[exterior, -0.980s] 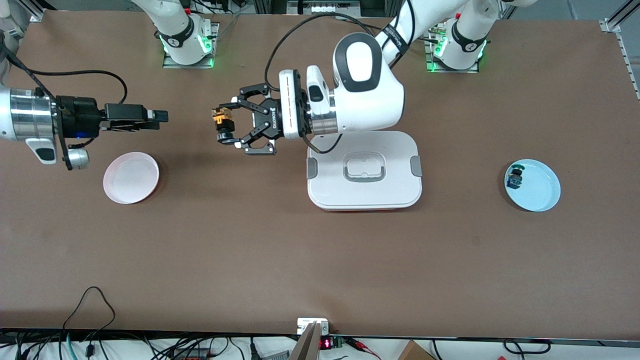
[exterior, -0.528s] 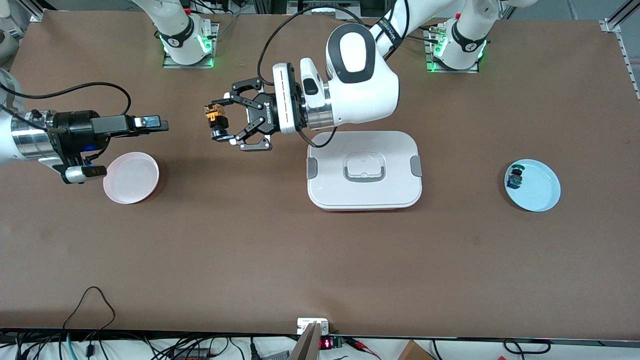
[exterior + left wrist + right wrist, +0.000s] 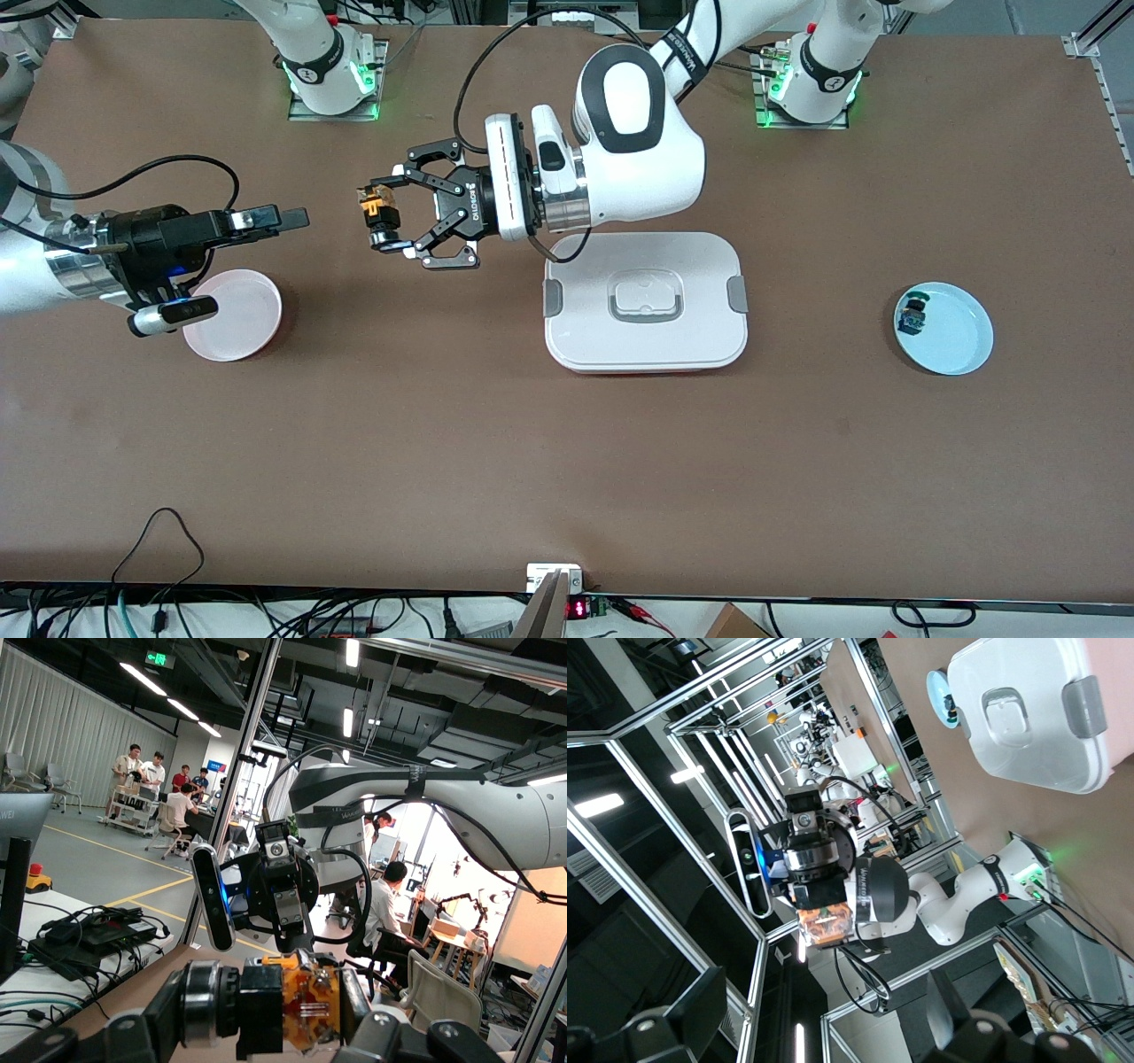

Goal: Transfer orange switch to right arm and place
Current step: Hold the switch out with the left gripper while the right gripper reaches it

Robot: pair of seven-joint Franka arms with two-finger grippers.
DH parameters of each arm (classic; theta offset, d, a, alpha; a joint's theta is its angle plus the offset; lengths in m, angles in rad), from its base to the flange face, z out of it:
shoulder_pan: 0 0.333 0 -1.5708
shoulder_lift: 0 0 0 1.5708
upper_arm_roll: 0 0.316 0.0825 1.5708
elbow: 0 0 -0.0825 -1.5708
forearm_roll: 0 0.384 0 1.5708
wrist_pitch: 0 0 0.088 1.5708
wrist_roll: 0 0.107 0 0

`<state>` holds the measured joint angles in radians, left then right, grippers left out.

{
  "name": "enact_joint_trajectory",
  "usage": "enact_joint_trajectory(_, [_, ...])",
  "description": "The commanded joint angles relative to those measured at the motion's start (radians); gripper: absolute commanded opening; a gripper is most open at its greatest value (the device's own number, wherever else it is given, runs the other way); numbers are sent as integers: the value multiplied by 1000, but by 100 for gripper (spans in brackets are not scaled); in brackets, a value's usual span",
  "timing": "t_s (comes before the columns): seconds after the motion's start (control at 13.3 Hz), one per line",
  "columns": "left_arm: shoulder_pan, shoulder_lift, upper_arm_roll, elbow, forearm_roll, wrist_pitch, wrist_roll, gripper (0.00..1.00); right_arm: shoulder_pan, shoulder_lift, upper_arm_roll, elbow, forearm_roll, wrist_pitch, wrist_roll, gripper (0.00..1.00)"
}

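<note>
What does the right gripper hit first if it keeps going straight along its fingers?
Probably the orange switch, held up by the left gripper in mid-air. The open right gripper points straight at it with only air between. Heights look matched, but depth is uncertain.

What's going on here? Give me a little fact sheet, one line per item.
left gripper: shut on orange switch, in the air over bare table
right gripper: open, facing the switch, apart from it
pink plate: partly under right arm's wrist
white box: lid on, mid-table
blue plate: holds a blue-green switch
</note>
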<state>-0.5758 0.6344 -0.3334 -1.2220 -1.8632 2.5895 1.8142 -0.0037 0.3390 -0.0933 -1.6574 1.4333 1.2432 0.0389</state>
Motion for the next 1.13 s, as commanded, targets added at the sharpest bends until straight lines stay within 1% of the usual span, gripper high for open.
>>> enact_joint_trajectory(0.0, [-29,37,10,52,-144,1,161,0,16,2,1,-7,35,-8,7,100])
enact_joint_trajectory(0.08, [-30,37,10,52,-164,1,177,0,24,2,1,-7,35,-2,6,100])
enact_joint_trajectory(0.38, [-30,39,11,52,-163,1,186,0,28,21,1,-7,44,-1,-4,100])
enact_joint_trajectory(0.68, [-30,45,11,52,-165,1,204,1,65,31,1,-5,45,-1,-4,100])
enact_joint_trajectory(1.06, [-30,47,11,52,-165,1,204,1,79,31,1,-2,79,7,4,100])
